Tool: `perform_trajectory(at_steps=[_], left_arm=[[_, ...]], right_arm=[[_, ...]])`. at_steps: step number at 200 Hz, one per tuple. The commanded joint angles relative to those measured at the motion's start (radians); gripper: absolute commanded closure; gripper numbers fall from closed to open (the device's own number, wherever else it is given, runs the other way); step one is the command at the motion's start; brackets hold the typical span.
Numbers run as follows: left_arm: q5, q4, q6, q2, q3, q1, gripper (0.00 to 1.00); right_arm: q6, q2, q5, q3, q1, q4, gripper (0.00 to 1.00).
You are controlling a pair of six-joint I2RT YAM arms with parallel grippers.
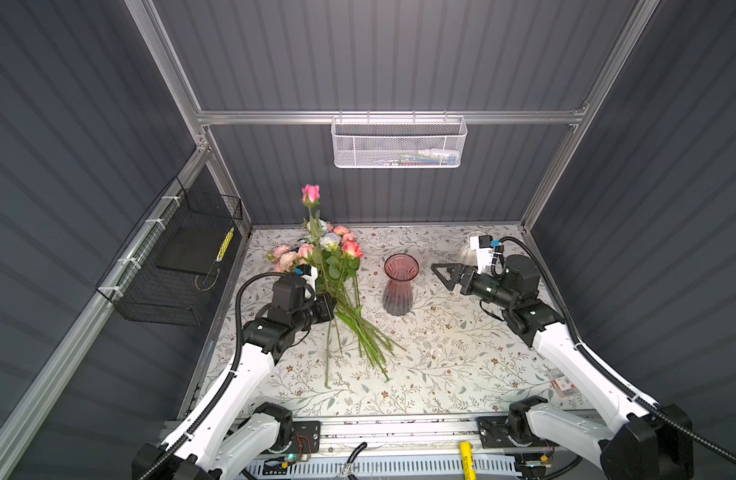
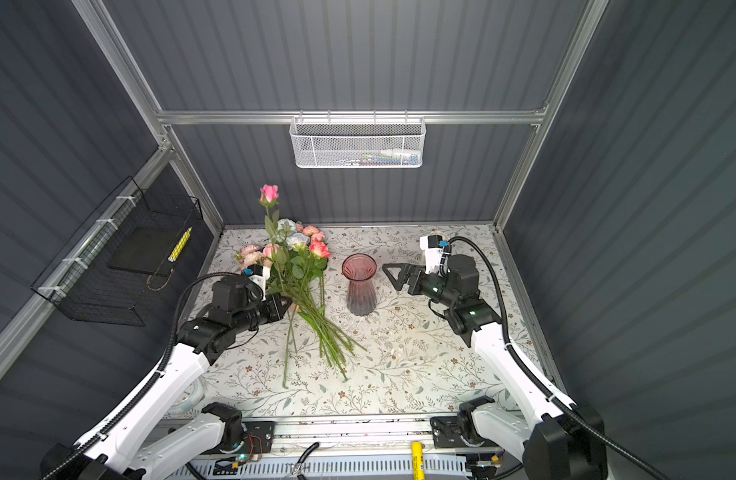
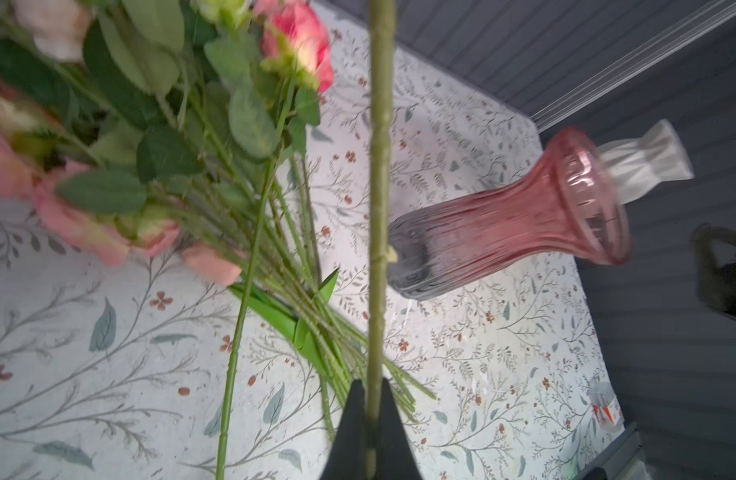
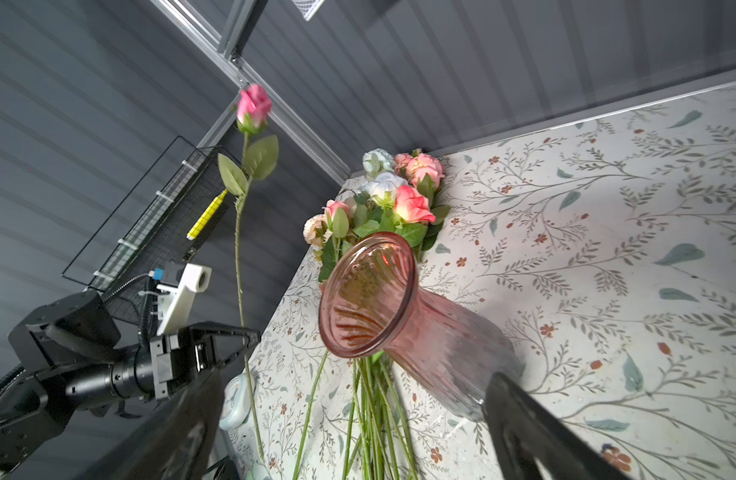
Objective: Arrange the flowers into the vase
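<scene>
The flowers lie in a leafy bunch on the left of the floral table, pink, peach and pale heads toward the back wall, stems fanned toward the front. My left gripper is shut on the stem of one pink rose, which stands upright above the bunch. The pink ribbed glass vase stands upright and empty mid-table, right of the bunch. My right gripper hovers open just right of the vase, holding nothing.
A white mesh basket hangs on the back wall and a black wire basket on the left wall. A pale small vase stands in the back right corner. A small packet lies at the front right edge.
</scene>
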Motion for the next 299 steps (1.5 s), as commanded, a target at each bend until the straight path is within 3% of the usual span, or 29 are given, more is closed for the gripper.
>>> perform_trajectory(at_steps=[1,34,84,108,173,206,220,224,236,248,255,261,299], left_arm=[[0.123,0.044,0.077,-0.028,0.069,-0.003,1.0],[0.404,0.157,0.108,-0.004,0.16,-0.002,1.0],[0.677,0.253,0.098,0.027,0.216,-0.004,1.0],[0.712,0.255,0.099,0.035,0.214,-0.007,1.0],[0.726,0.219,0.126,0.05,0.228,-0.013,1.0],[0.719,0.211,0.128,0.065,0.231,-0.015,1.0],[0.694,0.212,0.123,0.066,0.227,-0.014,1.0],[0.683,0.212,0.121,0.062,0.226,-0.015,0.91],[0.617,0.201,0.115,0.049,0.223,-0.015,0.43],[0.537,0.186,0.117,0.03,0.224,-0.014,0.23],[0.494,0.178,0.118,0.017,0.225,-0.014,0.05],[0.445,0.172,0.119,0.002,0.226,-0.014,0.0],[0.102,0.133,0.128,-0.098,0.178,-0.014,0.0]], right_arm=[[0.038,0.016,-0.223,0.044,0.018,0.175,0.05],[-0.168,0.094,-0.206,0.283,0.193,-0.089,0.06],[-0.164,0.272,-0.285,0.531,0.342,-0.084,0.16],[-0.158,0.364,-0.31,0.656,0.388,-0.09,0.22],[-0.067,0.528,-0.353,0.852,0.414,-0.046,0.51],[-0.048,0.545,-0.347,0.873,0.414,-0.017,0.81],[-0.054,0.542,-0.336,0.879,0.412,-0.022,1.0],[-0.058,0.54,-0.331,0.879,0.412,-0.027,1.0],[-0.079,0.516,-0.308,0.87,0.398,-0.05,1.0],[-0.098,0.473,-0.271,0.837,0.368,-0.059,1.0],[-0.107,0.446,-0.252,0.818,0.346,-0.061,1.0],[-0.115,0.419,-0.235,0.798,0.321,-0.065,1.0],[-0.278,0.283,-0.04,0.748,0.193,-0.162,1.0]])
